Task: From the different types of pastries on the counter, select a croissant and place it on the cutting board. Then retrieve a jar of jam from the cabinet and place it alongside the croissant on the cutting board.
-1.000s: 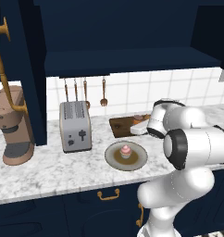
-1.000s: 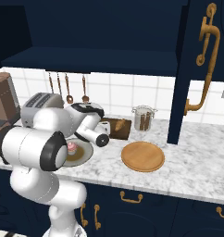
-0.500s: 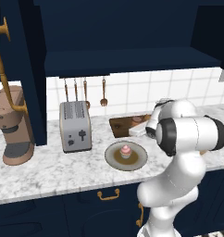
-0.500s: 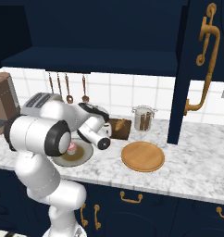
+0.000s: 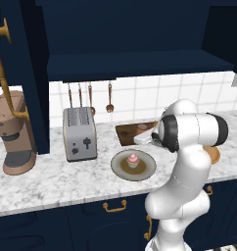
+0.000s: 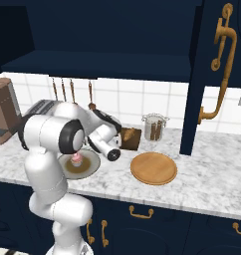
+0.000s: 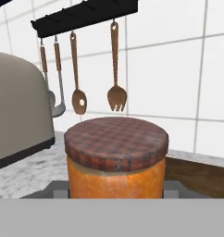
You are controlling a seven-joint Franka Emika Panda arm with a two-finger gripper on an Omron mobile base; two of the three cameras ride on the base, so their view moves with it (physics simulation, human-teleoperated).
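The end effector (image 6: 123,141) is closed around the jar of jam (image 7: 116,159), an orange jar with a checked brown lid. The jar sits between its two dark tips, close up in the hand view. The robot holds it low, right by the cutting board (image 5: 132,133), which lies on the marbled surface (image 5: 52,176) beside the toaster (image 5: 80,133). A brown lump on the board looks like the croissant (image 6: 128,135), so that part seems done. The pink cupcake (image 5: 133,160) rests on its plate (image 5: 121,167) in front of the board. What is left, I think, is setting the jar down on the board and letting go.
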